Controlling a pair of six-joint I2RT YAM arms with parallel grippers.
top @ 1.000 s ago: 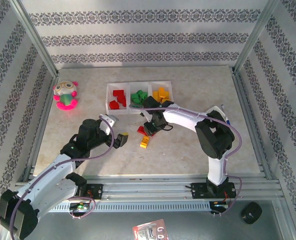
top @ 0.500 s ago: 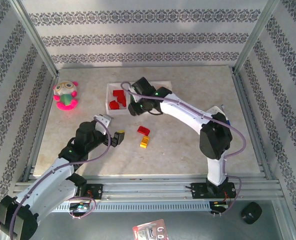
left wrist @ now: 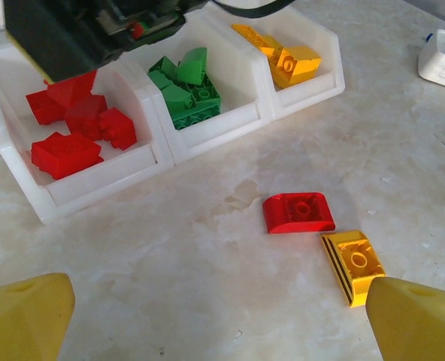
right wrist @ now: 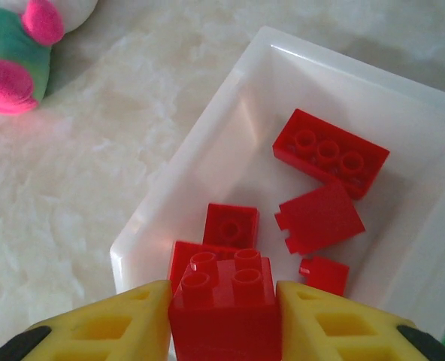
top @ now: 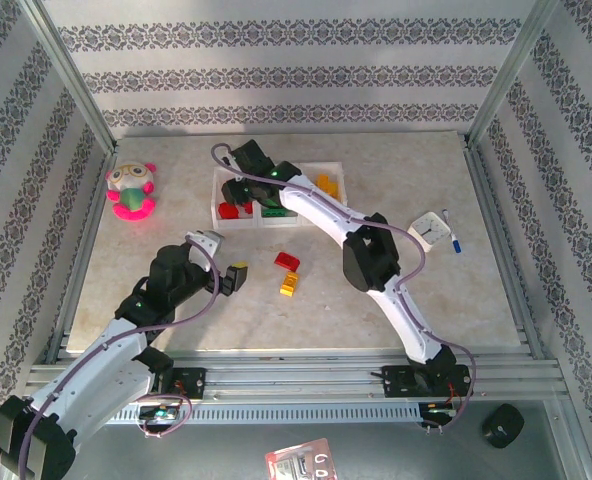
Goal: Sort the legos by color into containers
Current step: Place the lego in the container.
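Legos [top: 287, 261] lie loose on the table [left wrist: 207, 286], a red lego [left wrist: 299, 213] beside a yellow lego [left wrist: 352, 263], between the left gripper [top: 238, 277], fingers spread wide, and the tray [left wrist: 102, 180]. Over the tray's red compartment [right wrist: 245, 128] the right gripper [right wrist: 222, 331] pinches a red brick [right wrist: 224, 301] near the rim; dropped there, it could bounce out.
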